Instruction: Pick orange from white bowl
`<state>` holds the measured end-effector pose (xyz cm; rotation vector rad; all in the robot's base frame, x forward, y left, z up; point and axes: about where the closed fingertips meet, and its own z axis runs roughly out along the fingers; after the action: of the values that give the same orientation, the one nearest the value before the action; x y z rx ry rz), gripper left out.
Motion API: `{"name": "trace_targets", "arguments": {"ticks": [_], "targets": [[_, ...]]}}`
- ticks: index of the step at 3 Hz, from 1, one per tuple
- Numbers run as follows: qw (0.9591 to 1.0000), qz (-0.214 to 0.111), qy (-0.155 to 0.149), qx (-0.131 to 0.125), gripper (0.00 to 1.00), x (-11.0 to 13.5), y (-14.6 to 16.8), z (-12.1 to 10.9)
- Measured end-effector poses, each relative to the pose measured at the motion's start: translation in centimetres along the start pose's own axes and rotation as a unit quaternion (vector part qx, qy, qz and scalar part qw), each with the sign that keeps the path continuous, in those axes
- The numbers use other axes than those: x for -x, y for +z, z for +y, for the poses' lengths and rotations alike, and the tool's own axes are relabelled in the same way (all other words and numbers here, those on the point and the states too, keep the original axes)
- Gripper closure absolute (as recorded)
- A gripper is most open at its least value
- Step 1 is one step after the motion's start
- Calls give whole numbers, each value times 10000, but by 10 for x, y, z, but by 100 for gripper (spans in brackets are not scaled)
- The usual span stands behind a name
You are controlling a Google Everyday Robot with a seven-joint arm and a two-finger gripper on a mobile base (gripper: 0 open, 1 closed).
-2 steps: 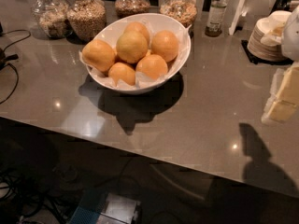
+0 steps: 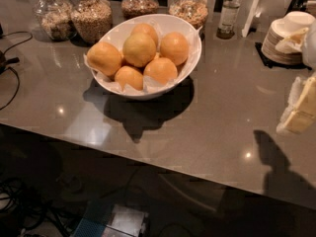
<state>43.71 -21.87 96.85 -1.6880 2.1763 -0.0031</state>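
Fruit bowl left of centre, my gripper far right.
The orange (image 2: 139,49), palest of the pile, sits on top in the white bowl (image 2: 148,93) on the grey counter (image 2: 222,112). My gripper (image 2: 300,108) hangs well apart at the right edge; how wide it is, I cannot tell.

Glossy grey surface (image 2: 222,127), glass jars (image 2: 92,18) of grains along the back, small bottle (image 2: 228,15), stacked white plates (image 2: 282,46), black cables (image 2: 11,68) left

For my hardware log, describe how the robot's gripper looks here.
The gripper, at the frame's right edge, is pale cream-yellow and blocky, with flat faces and a whitish, translucent-looking patch on its upper left side. Above it sits a rounded white casing, likely part of the arm. No cables or markings show.
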Motion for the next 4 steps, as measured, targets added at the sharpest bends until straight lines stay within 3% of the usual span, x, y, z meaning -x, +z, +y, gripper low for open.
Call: {"name": "trace_targets", "arguments": {"ticks": [1, 2, 3, 4], "targets": [[9925, -1114, -463, 201, 0, 27, 30, -23], [9722, -2100, -968, 368, 0, 77, 48, -54], [9533, -2644, -1419, 343, 0, 129, 53, -74], [9419, -2830, -1763, 397, 0, 179, 57, -86]]}}
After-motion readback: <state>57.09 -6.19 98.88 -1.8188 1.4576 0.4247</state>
